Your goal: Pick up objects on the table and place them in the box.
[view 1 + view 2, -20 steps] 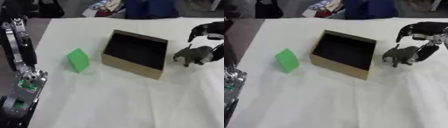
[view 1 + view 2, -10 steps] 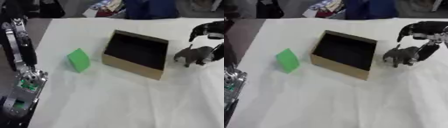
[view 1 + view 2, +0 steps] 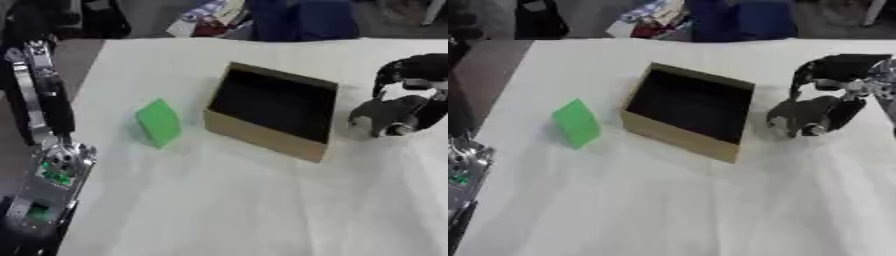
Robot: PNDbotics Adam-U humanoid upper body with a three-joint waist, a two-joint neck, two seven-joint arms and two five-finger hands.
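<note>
An open brown cardboard box (image 3: 262, 137) stands in the middle of the white table, dark inside. A green block (image 3: 158, 122) lies to its left, apart from it. To the right of the box is a grey animal-shaped toy (image 3: 798, 115), close to the box's right wall. My black right hand (image 3: 839, 70) arches over the toy, with its fingers (image 3: 846, 112) curled down round it. My left arm (image 3: 48, 115) runs along the table's left edge. Its hand is at the lower left, silver with green parts.
The white table (image 3: 236, 210) stretches wide in front of the box. Beyond its far edge are dark clutter and blue cloth (image 3: 297, 20). The left hand's silver and green parts (image 3: 52, 170) hang over the table's left side.
</note>
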